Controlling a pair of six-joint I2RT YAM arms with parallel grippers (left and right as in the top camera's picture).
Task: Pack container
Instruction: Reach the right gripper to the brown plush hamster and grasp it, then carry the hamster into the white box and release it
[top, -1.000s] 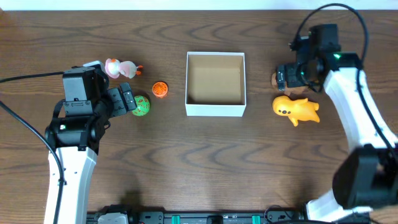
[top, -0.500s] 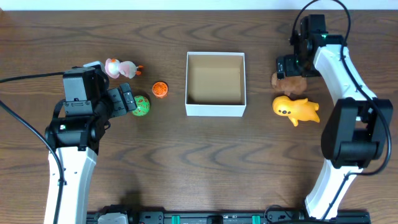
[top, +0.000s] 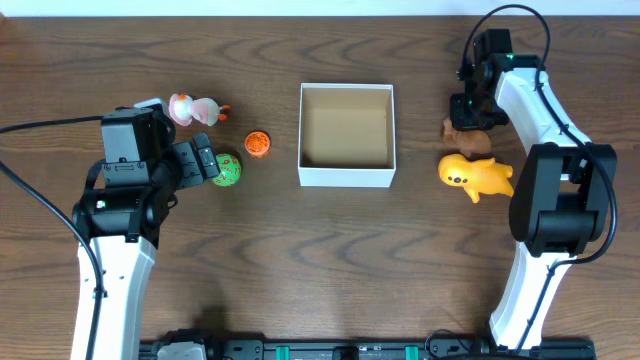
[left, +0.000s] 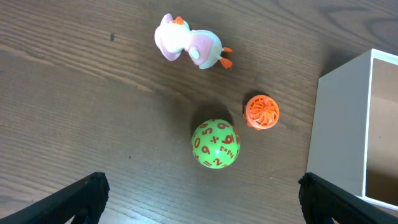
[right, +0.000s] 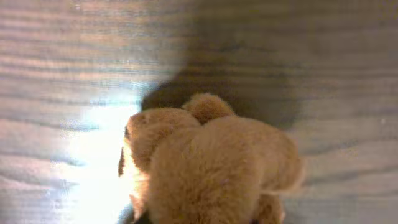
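White-walled and tan inside, the container (top: 346, 177) is set mouth-up, seemingly square, with no long axis shown. The left end effector (left: 204, 193) is spread, empty; the right end effector (top: 470, 110) is closed on the brown plush toy.

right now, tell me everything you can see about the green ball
The green ball is a bright green sphere printed all over with orange numbers, smooth and slightly glossy, like plastic. It rests on the wooden table, ahead of the open left gripper, which does not touch it. A small orange ball sits close beside it, apart.
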